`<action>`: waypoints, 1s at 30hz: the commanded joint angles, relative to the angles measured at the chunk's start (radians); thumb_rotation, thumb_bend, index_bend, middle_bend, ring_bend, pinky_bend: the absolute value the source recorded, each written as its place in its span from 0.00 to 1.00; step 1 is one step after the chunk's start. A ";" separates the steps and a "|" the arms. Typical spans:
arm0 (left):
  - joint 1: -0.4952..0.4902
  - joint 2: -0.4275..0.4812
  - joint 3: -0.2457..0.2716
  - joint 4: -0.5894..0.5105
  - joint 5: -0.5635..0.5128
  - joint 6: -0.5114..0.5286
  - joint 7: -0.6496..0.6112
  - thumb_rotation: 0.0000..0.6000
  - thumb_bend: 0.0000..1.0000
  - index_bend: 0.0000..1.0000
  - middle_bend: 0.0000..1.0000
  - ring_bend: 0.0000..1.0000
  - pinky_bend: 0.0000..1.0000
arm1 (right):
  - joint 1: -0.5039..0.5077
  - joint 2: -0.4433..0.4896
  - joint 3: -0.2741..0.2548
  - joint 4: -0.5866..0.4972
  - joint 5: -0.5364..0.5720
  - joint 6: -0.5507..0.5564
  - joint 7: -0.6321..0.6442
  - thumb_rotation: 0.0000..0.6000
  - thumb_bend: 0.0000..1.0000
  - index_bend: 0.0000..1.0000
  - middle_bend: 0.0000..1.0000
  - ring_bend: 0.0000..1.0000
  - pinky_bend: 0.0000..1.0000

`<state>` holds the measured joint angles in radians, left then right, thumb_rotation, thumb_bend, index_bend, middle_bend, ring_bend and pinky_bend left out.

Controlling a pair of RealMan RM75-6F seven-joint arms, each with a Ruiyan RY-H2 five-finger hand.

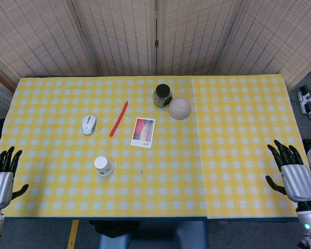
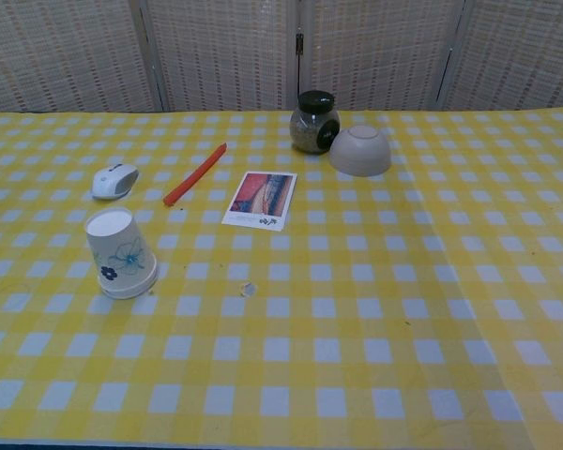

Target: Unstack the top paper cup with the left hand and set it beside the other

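On the near left part of the desk, the upside-down paper cup stack is standing, well right of the left hand, which is waiting spread and empty; the right hand likewise.

Woven bamboo screen panels are standing at twelve o'clock behind a table. A yellow-and-white checked cloth is covering it, and even light is falling across it.

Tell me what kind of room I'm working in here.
Probably an indoor lab or demo area, not a home kitchen: a table under a yellow checked cloth, woven screen panels behind it, and a white power strip on the grey floor.
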<state>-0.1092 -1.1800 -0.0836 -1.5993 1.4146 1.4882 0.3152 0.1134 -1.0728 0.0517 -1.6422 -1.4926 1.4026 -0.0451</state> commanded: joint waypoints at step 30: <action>-0.376 0.120 -0.028 -0.108 0.167 -0.453 -0.219 1.00 0.22 0.14 0.04 0.03 0.00 | -0.011 0.040 0.011 -0.013 -0.018 0.052 0.012 1.00 0.34 0.00 0.00 0.08 0.00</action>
<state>-0.4157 -1.0694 -0.0999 -1.6929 1.5987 1.1234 0.1130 0.1035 -1.0343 0.0619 -1.6543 -1.5115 1.4537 -0.0323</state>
